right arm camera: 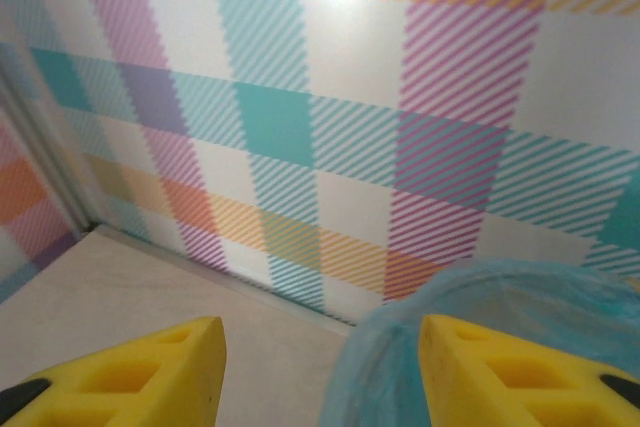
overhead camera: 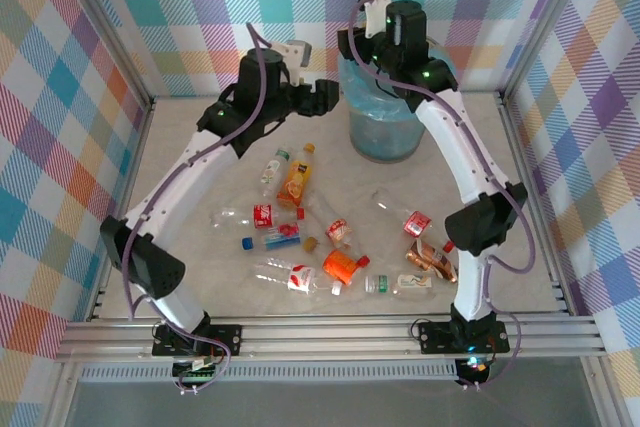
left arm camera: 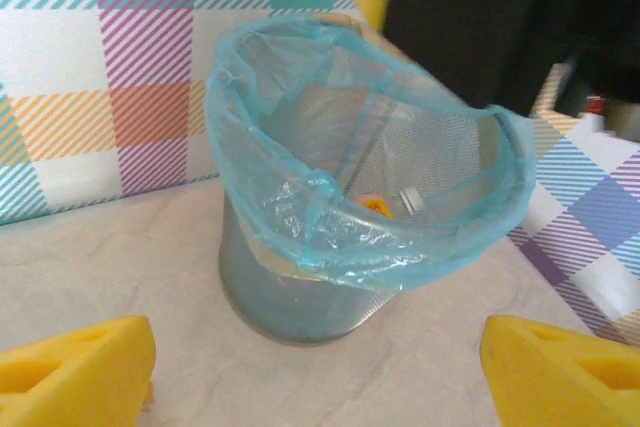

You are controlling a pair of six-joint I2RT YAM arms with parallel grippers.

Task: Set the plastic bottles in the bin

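The bin [overhead camera: 384, 119] is a grey basket lined with a light-blue bag, standing at the back of the table. In the left wrist view the bin [left arm camera: 340, 247] sits straight ahead, with an orange bottle [left arm camera: 372, 206] and a clear one inside. My left gripper [left arm camera: 318, 372] is open and empty; from above the left gripper [overhead camera: 327, 95] hangs just left of the bin. My right gripper [right arm camera: 320, 357] is open and empty, over the bin's blue rim [right arm camera: 470, 337] near the back wall. Several plastic bottles lie on the table, among them an orange one [overhead camera: 297, 175] and a red-labelled one [overhead camera: 262, 215].
More bottles lie toward the front: an orange one [overhead camera: 340, 265], a clear one [overhead camera: 400, 284] and a coppery one [overhead camera: 432, 262] beside the right arm's elbow [overhead camera: 480, 222]. Plaid walls close in the back and sides. An aluminium rail [overhead camera: 330, 332] runs along the front edge.
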